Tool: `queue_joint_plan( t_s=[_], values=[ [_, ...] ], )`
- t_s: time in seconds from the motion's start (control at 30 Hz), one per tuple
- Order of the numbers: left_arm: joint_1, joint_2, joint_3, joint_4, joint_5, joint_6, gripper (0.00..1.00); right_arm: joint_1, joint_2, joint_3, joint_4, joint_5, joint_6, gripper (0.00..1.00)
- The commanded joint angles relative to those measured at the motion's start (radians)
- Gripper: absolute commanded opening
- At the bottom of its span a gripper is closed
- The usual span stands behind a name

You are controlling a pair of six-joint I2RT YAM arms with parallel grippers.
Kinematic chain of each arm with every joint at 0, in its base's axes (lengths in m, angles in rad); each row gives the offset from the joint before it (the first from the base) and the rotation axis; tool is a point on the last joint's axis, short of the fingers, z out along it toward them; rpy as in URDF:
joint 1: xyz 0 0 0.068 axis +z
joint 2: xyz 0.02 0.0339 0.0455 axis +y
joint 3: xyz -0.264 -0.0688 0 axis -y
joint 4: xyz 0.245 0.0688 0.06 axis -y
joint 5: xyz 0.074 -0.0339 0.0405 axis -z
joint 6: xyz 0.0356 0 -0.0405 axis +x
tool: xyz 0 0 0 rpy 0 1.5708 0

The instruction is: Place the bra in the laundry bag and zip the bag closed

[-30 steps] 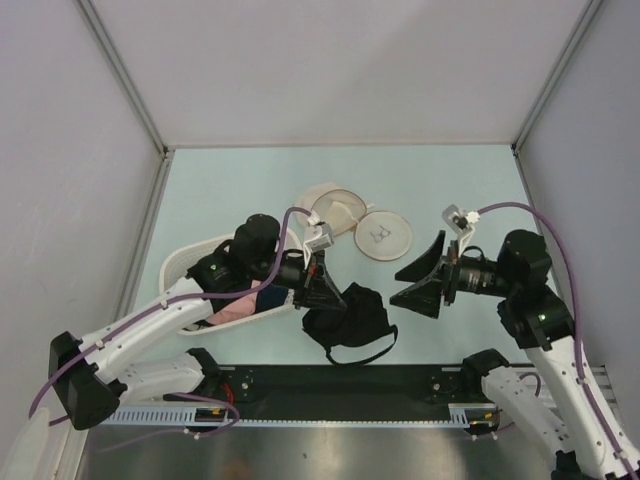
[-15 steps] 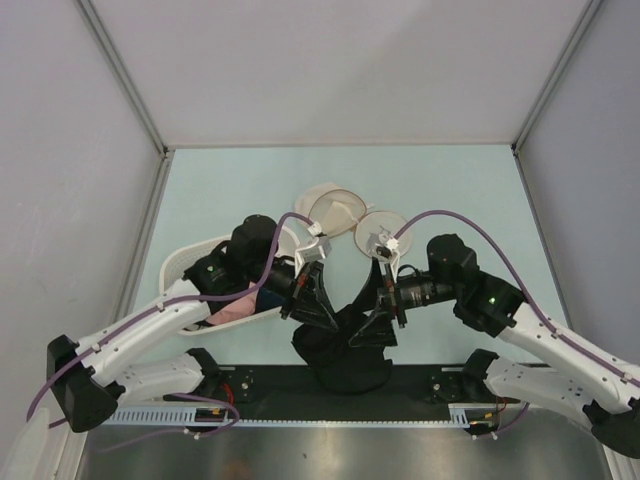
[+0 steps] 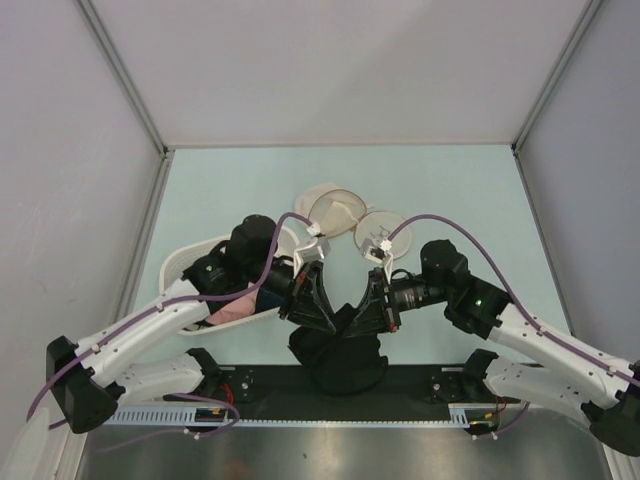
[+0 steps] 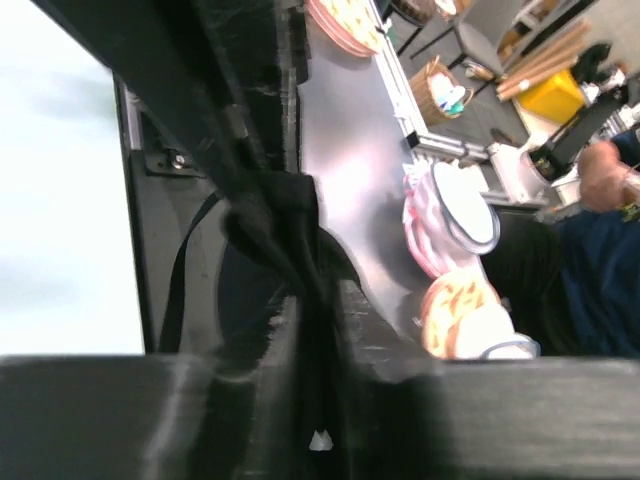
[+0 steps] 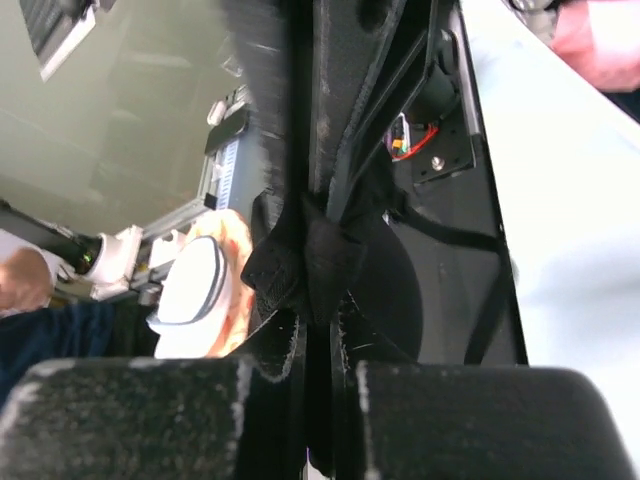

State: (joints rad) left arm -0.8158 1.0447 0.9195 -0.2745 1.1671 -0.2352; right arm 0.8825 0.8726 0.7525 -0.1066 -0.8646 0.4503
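The black bra hangs bunched between both grippers, low over the black strip at the table's near edge. My left gripper is slightly open at its left side. In the left wrist view the dark fabric runs down between the fingers of that gripper. My right gripper is shut on the right side, and a fold of the bra is pinched in that gripper. The cream laundry bag lies open behind them, its two round halves side by side.
A white perforated basket with a pink garment lies at the left under my left arm. Grey walls close in the pale green table on three sides. The arm bases stand along the near edge.
My right arm swung in from the right and shut on the bra. The bra moved nearer the front edge and now hangs bunched between both grippers.
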Motion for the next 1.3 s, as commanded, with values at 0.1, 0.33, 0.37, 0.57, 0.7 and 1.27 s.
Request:
queue_joint_plan(
  t_s=[0.1,0.33,0.37,0.57,0.7,1.27],
  values=[
    [0.183,-0.025,0.035,0.038,-0.118,-0.053,0.74,-0.204,-0.069,-0.113,0.039,-0.016,0.102,0.00],
    [0.371,0.177,0.207,0.020,-0.517,-0.154,0.69,-0.598,-0.049,-0.039,-0.174,0.116,0.085,0.00],
    [0.371,0.220,0.238,0.017,-0.561,-0.157,0.64,-0.631,-0.028,-0.022,-0.189,0.146,0.094,0.00],
    [0.369,0.529,0.475,-0.006,-0.827,-0.081,0.64,-0.749,0.179,0.083,-0.070,0.165,0.185,0.00],
    [0.369,0.719,0.620,-0.075,-0.960,0.014,0.69,-0.758,0.293,0.174,-0.058,0.217,0.211,0.00],
    [0.305,0.998,0.809,-0.172,-1.210,0.096,0.43,-0.709,0.474,0.274,0.016,0.300,0.225,0.00]
  ],
)
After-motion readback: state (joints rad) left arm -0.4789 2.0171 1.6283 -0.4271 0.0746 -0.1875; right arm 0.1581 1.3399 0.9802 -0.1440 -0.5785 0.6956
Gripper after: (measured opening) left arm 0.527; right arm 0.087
